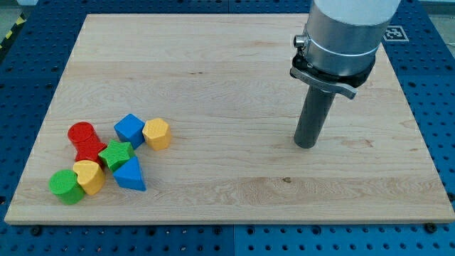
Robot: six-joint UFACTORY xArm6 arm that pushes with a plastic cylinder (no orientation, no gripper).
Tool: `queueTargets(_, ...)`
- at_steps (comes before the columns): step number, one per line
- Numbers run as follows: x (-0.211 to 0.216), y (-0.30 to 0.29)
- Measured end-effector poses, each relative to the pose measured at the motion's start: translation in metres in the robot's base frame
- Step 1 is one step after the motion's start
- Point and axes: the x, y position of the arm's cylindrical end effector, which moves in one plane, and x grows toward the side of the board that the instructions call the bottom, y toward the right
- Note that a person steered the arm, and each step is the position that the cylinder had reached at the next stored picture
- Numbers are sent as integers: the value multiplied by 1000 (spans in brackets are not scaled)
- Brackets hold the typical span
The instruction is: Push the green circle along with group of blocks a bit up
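The green circle sits at the lower left of the wooden board, touching a yellow heart block. Packed around them are a red block, a green star, a blue triangle, a blue cube and a yellow hexagon. My tip rests on the board far to the right of the group, touching no block.
The arm's grey cylinder rises above the rod at the upper right. The board lies on a blue perforated table. A marker tag shows at the top right.
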Motion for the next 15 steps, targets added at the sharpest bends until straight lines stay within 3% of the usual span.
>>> queueTargets(1,-10,-7)
queueTargets(4,-73,-124)
queueTargets(9,-79,-373)
queueTargets(10,-51,-407)
queueTargets(12,-9,-417)
queueTargets(13,64,-417)
queueTargets(14,109,-414)
queueTargets(15,107,-413)
